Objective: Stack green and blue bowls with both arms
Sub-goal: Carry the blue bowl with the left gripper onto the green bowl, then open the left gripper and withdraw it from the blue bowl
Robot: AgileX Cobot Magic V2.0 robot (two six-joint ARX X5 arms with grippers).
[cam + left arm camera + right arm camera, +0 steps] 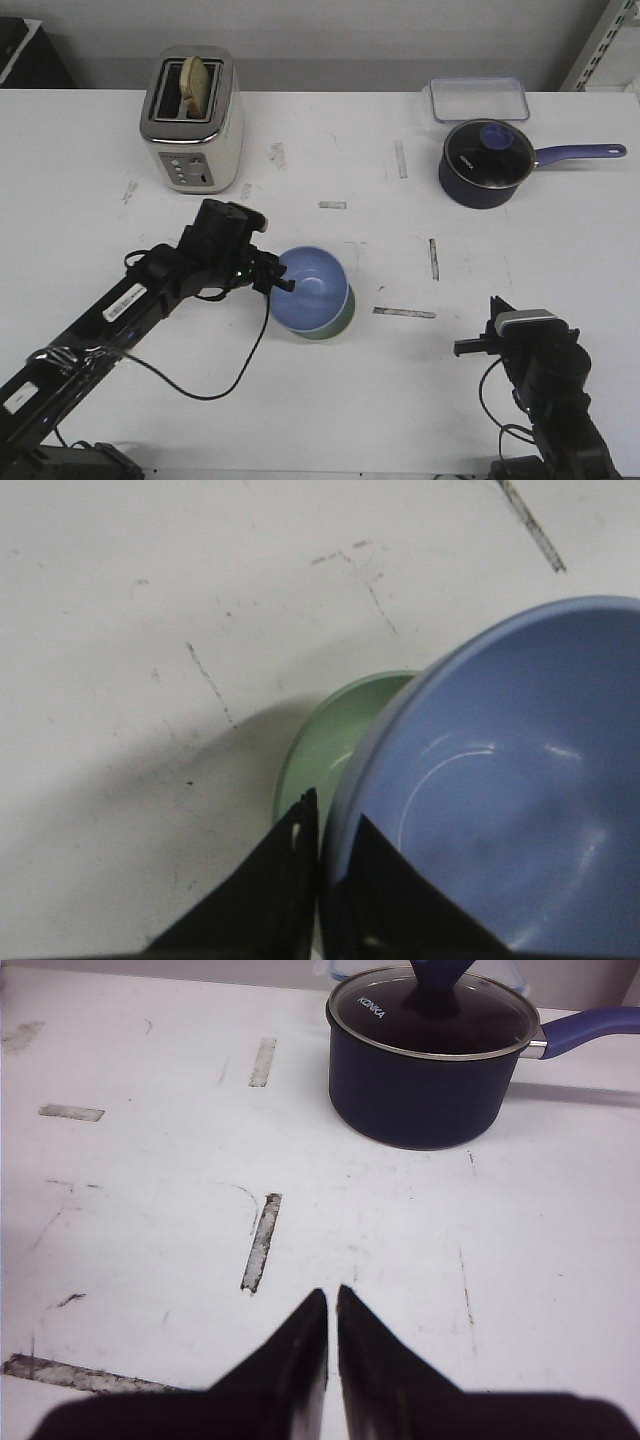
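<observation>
The blue bowl is held tilted above the pale green bowl near the middle of the table. My left gripper is shut on the blue bowl's left rim, one finger outside and one inside. In the left wrist view the blue bowl fills the right side, the green bowl shows beneath it, and the left gripper pinches the rim. My right gripper rests at the front right, shut and empty; in its wrist view the right gripper has only bare table around it.
A cream toaster with toast stands at the back left. A dark navy lidded saucepan and a clear lidded box are at the back right. The saucepan also shows in the right wrist view. Worn tape marks dot the white table.
</observation>
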